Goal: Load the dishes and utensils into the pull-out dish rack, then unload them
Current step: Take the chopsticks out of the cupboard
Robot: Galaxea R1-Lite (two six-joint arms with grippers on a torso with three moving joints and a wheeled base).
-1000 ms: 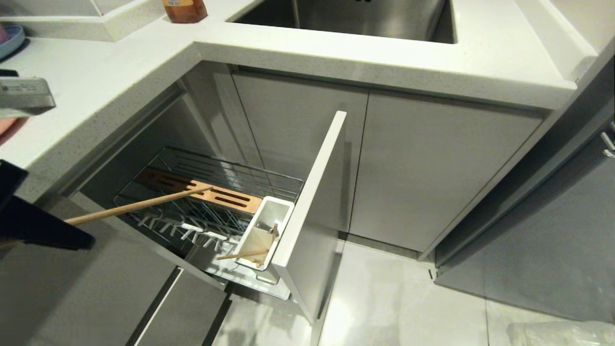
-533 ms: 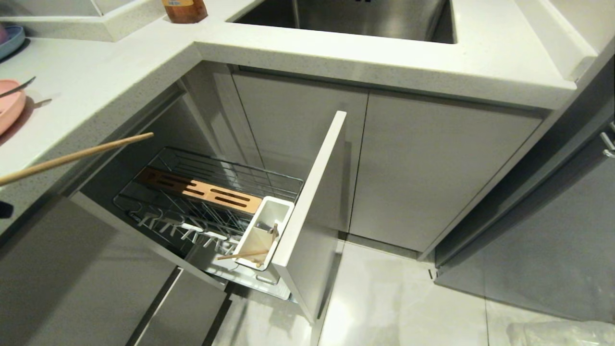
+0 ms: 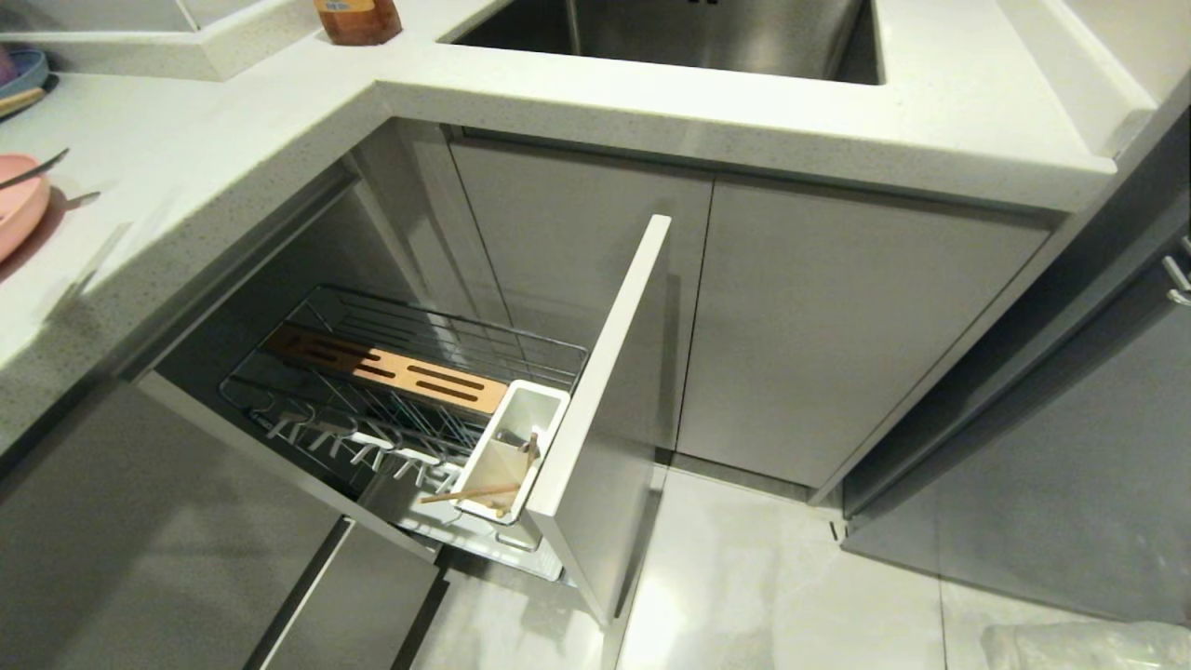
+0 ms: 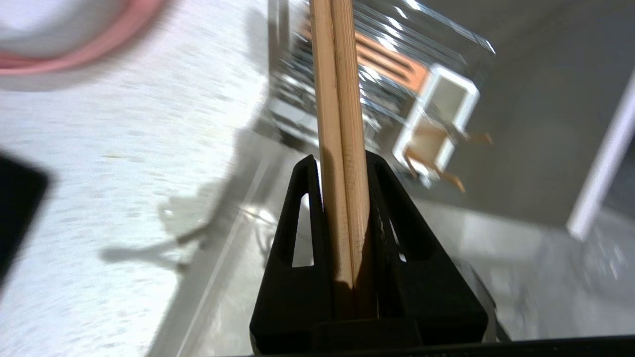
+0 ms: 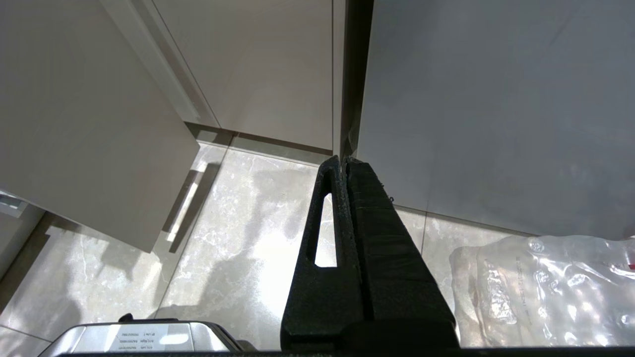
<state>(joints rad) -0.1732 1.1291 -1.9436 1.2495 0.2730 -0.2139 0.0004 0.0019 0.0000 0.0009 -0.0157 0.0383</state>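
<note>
My left gripper (image 4: 341,157) is shut on a pair of light wooden chopsticks (image 4: 337,99), held above the white counter beside the pink plate (image 4: 114,39). The gripper itself is outside the head view; only a wooden tip (image 3: 19,100) shows at the far left edge. The pink plate (image 3: 14,209) sits on the counter with a slim metal spoon handle (image 3: 35,166) sticking off it. The pull-out dish rack (image 3: 307,391) stands open below, and another wooden stick (image 3: 465,493) leans out of its white utensil box (image 3: 516,447). My right gripper (image 5: 344,159) hangs shut and empty over the floor.
The rack's tall pale-grey front panel (image 3: 605,391) juts into the aisle. A sink (image 3: 670,33) and a brown bottle (image 3: 358,19) are on the counter behind, and a blue plate (image 3: 28,70) at the far left. A clear plastic bag (image 5: 545,287) lies on the floor.
My left gripper carried the chopsticks up from over the rack and off to the left, leaving the head view above the counter. The right arm has not moved.
</note>
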